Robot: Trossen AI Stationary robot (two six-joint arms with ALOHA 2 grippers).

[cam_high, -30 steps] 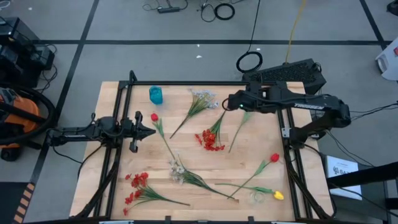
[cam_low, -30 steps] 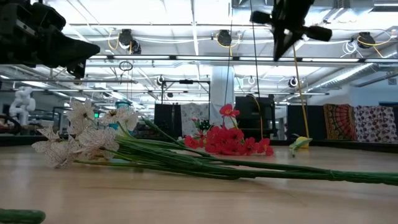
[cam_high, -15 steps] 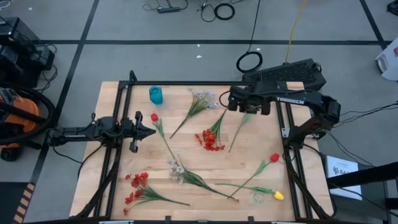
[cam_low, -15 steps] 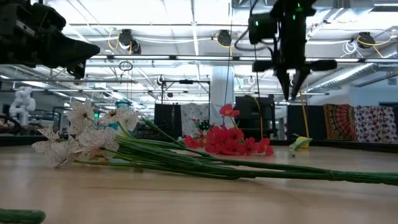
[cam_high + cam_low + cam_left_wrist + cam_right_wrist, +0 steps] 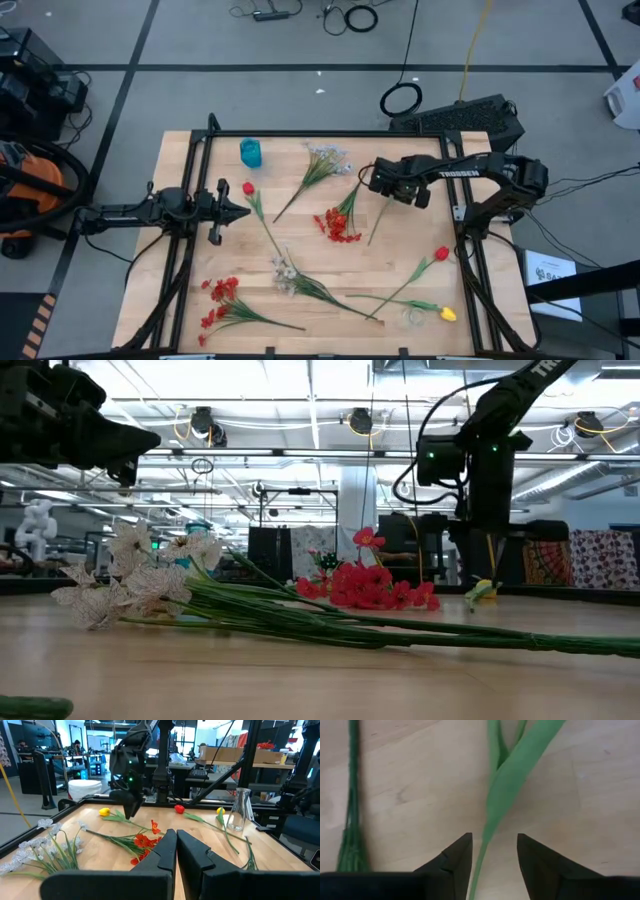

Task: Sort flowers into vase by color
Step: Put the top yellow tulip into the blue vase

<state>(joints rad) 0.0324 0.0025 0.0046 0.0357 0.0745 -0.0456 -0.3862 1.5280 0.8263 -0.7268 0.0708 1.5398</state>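
Green tulip stem lies between the right gripper's spread fingers, ungripped; left gripper waits closed, empty.

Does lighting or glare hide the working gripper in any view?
Low view: bright ceiling lights leave the right arm a dark silhouette. High view: even light. Right wrist view: evenly lit, right gripper open astride a green stem. Left wrist view: no glare on the shut left gripper.
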